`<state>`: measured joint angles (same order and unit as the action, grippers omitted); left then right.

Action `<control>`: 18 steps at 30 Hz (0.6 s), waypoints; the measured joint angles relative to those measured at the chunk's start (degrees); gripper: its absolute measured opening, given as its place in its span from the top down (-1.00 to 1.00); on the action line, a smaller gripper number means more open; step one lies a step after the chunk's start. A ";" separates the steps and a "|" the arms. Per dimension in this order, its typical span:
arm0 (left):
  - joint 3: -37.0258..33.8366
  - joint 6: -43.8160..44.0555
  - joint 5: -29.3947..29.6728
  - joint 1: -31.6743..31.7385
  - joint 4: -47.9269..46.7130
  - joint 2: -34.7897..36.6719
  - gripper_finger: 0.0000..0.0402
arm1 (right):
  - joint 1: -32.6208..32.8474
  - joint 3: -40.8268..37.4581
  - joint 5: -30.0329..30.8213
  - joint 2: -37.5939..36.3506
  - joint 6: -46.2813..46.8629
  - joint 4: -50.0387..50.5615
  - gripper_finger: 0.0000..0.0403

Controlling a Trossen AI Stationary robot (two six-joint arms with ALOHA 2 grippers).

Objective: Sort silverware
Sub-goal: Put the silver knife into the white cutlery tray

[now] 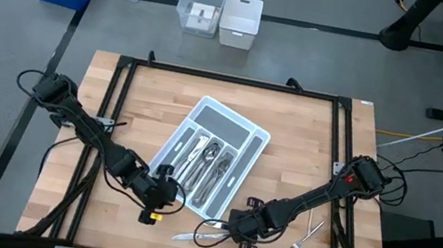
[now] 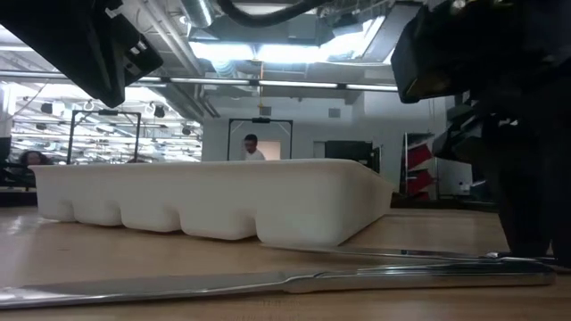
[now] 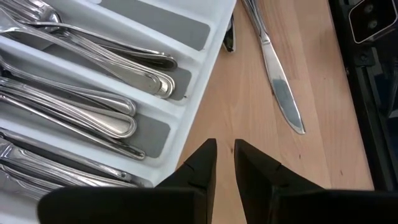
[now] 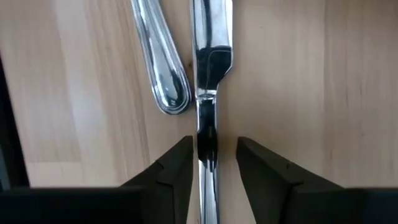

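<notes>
One wooden table [image 1: 145, 93] carries one light grey tray [image 1: 244, 159] with silverware [image 1: 208, 162] lying in its compartments. The left gripper [image 3: 225, 163], fingers slightly apart and empty, hovers at the tray's near end. The right gripper [image 4: 213, 163], fingers apart, straddles one knife [image 4: 207, 68] beside another utensil handle [image 4: 160, 62]. One fork [image 1: 307, 236] lies apart.

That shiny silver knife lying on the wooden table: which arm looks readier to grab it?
The right: its pincer already straddles the shiny silver knife, fingers open either side. The left pincer waits beside the light grey plastic tray.
</notes>
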<state>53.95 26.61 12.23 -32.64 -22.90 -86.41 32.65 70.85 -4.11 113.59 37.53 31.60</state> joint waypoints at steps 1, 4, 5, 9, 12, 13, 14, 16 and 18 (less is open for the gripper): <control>0.00 0.01 0.00 0.01 -0.02 0.00 0.77 | -0.01 0.02 -0.14 0.17 0.40 0.15 0.36; 0.00 0.00 0.00 0.00 -0.02 0.00 0.77 | -0.04 -0.02 0.03 0.28 1.22 0.54 0.42; 0.00 0.00 0.00 0.02 -0.02 0.00 0.77 | -0.08 -0.02 0.03 0.30 1.26 0.68 0.44; 0.00 0.00 0.00 0.02 -0.02 0.00 0.77 | -0.08 -0.07 0.13 0.41 1.39 1.36 0.58; 0.00 0.00 0.00 0.00 -0.02 0.00 0.77 | -0.10 -0.07 0.05 0.41 1.72 1.48 0.69; 0.00 0.01 0.00 0.02 -0.02 0.01 0.77 | -0.10 -0.09 0.00 0.41 1.70 1.50 0.73; 0.00 0.01 0.00 0.02 -0.02 0.00 0.77 | -0.10 -0.09 -0.09 0.41 1.70 1.48 0.75; 0.00 0.00 0.00 0.02 -0.02 0.00 0.77 | -0.10 -0.09 -0.61 0.41 1.70 1.43 0.80; 0.00 0.00 0.00 0.00 -0.02 0.00 0.77 | -0.10 -0.09 -1.07 0.41 1.72 1.26 0.82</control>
<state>53.95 26.61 12.23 -32.64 -22.92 -86.41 32.56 70.76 -5.18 113.99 39.24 32.87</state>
